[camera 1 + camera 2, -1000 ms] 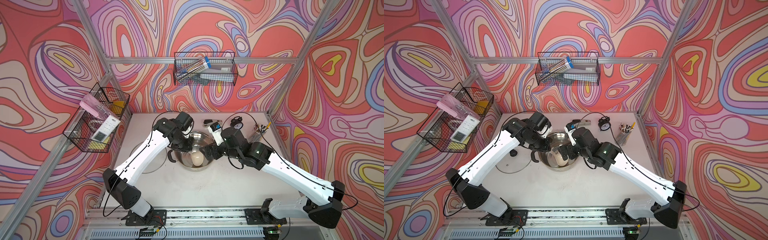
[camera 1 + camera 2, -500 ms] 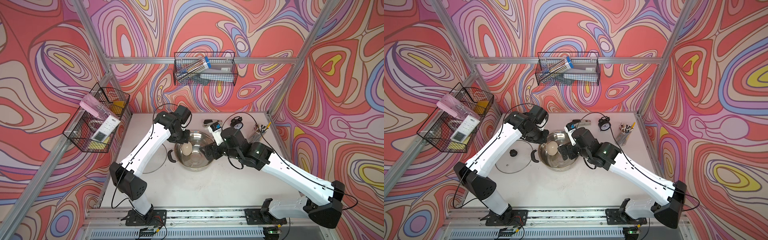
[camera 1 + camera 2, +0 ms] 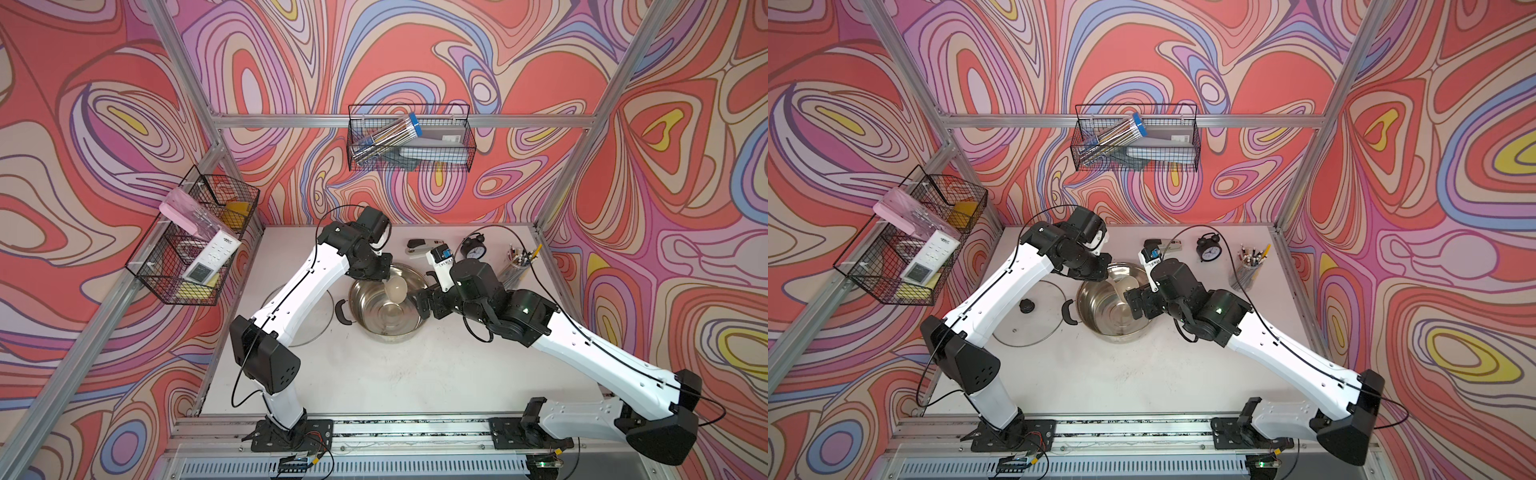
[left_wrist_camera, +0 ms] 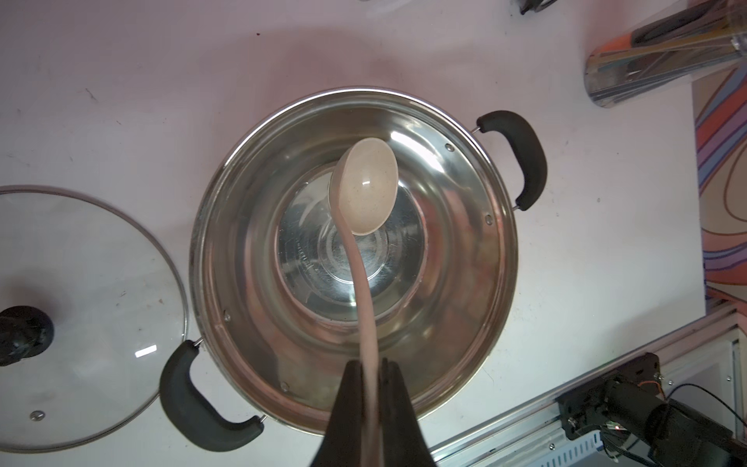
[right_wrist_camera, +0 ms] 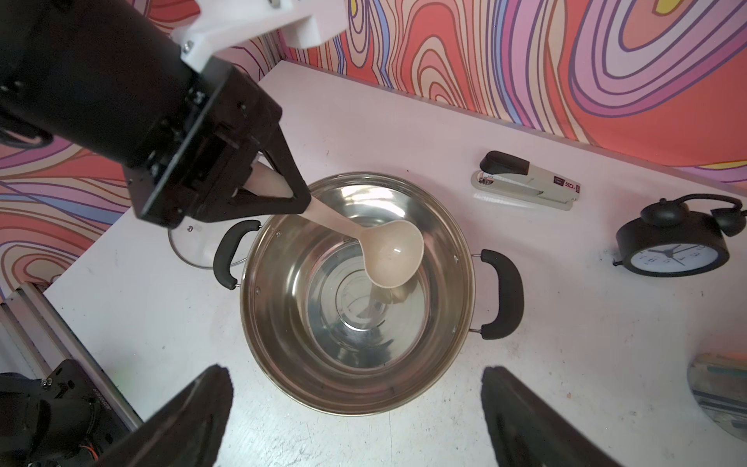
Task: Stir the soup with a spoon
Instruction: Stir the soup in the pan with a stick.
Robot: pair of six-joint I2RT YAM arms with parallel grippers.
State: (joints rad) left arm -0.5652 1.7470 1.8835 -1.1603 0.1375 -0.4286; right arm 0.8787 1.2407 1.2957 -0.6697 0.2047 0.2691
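The spoon [image 4: 366,186] is a cream ladle, and my left gripper [image 4: 370,364] is shut on its slim handle. Its bowl [image 5: 394,254] hangs inside the steel pot [image 5: 355,408], toward the far side and above the shiny bottom. No soup can be made out; the pot's bare steel bottom shows. In both top views the left gripper [image 3: 374,272] sits over the pot's far left rim [image 3: 1096,282]. My right gripper [image 5: 357,376] stands wide open at the pot's right rim [image 3: 419,305], nothing between its fingers.
A glass lid [image 3: 1027,307] with a black knob lies flat left of the pot. Behind the pot are a stapler [image 5: 525,182], a black alarm clock [image 5: 671,250] and a pen cup [image 3: 515,266]. Wire baskets [image 3: 409,139] hang on the back and left walls.
The left gripper has swept the ladle's bowl from the pot's near middle to its left side, then round to the far side. The right arm has shifted slightly to the right.
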